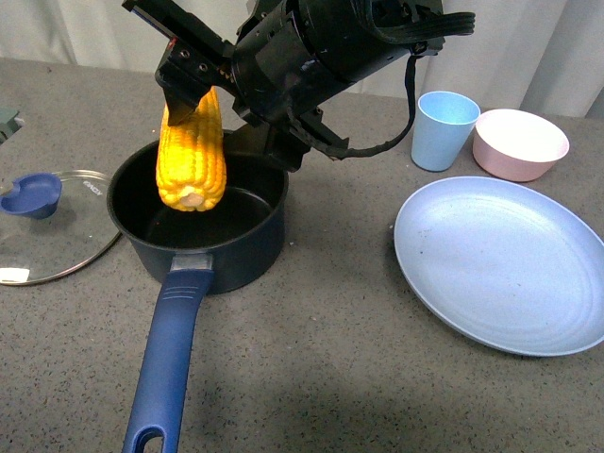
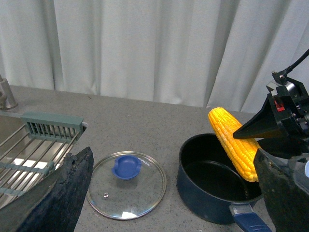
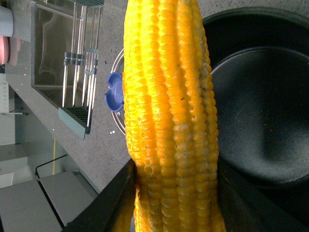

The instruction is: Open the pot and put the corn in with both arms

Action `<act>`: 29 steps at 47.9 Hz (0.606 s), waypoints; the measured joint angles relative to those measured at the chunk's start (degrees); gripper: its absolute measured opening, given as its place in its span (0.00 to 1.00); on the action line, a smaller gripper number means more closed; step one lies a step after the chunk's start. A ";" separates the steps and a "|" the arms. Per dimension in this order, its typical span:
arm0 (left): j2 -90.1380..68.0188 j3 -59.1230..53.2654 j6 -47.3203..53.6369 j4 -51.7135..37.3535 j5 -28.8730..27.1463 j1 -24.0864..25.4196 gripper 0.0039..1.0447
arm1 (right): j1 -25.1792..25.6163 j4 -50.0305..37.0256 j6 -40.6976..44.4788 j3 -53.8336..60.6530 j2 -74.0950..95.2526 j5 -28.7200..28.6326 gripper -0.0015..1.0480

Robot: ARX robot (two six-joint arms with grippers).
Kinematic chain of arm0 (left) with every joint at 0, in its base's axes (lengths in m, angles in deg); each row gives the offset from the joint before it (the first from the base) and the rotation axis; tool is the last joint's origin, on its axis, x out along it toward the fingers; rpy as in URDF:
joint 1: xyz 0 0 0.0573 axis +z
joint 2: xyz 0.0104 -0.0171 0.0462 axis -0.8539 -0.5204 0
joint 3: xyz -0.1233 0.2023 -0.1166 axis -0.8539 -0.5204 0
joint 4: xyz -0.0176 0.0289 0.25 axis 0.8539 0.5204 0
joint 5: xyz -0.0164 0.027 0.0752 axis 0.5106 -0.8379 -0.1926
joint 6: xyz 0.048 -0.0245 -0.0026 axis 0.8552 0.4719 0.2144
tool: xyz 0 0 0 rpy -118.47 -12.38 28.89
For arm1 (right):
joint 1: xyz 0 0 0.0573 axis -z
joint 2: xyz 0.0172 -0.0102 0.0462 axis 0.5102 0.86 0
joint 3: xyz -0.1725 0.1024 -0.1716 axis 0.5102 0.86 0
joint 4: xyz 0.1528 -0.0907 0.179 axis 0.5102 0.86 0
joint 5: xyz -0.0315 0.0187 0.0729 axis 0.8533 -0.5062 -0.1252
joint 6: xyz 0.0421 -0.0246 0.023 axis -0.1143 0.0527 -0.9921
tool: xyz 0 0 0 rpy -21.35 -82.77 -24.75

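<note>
Front view: right gripper (image 1: pixel 189 90) clamped on the upper end of the corn (image 1: pixel 192 156); cob hangs near upright, blunt end down, over the open pot (image 1: pixel 198 222).
Corn position: lower end well above the black floor, inside the rim line toward the pot's left wall; no contact with the floor.
Long axis: steep, tilted a little; about as long as the pot is wide, so judged it must tip over to lie flat.
Key relation: pot directly under the gripping hand; release or lowering is all that is left.
Lid: glass lid (image 1: pixel 52 226) with blue knob flat on the table, left of the pot, apart from it.
Left gripper: only dark finger edges (image 2: pixel 58 193) in the left wrist view, nothing between them; spread, holding nothing.
Left wrist view adds: cob slanting across the rim; sink rack (image 2: pixel 34 145) beyond the lid.
Right wrist view adds: kernel rows close up, fingers at the cob's end, bare pot floor.
Nearer arm: right.
</note>
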 joint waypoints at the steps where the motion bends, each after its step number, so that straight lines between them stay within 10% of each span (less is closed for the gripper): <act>1: 0.00 0.00 0.00 0.00 0.00 -0.02 0.94 | 0.00 0.13 0.37 -0.02 0.00 0.39 0.51; 15: 0.00 0.00 0.00 0.00 0.00 0.00 0.94 | 0.59 -2.05 1.64 1.60 -0.79 2.10 0.92; 29: 0.00 0.00 0.00 0.00 0.00 -0.02 0.94 | 2.99 -10.45 9.27 14.82 -12.07 16.44 0.91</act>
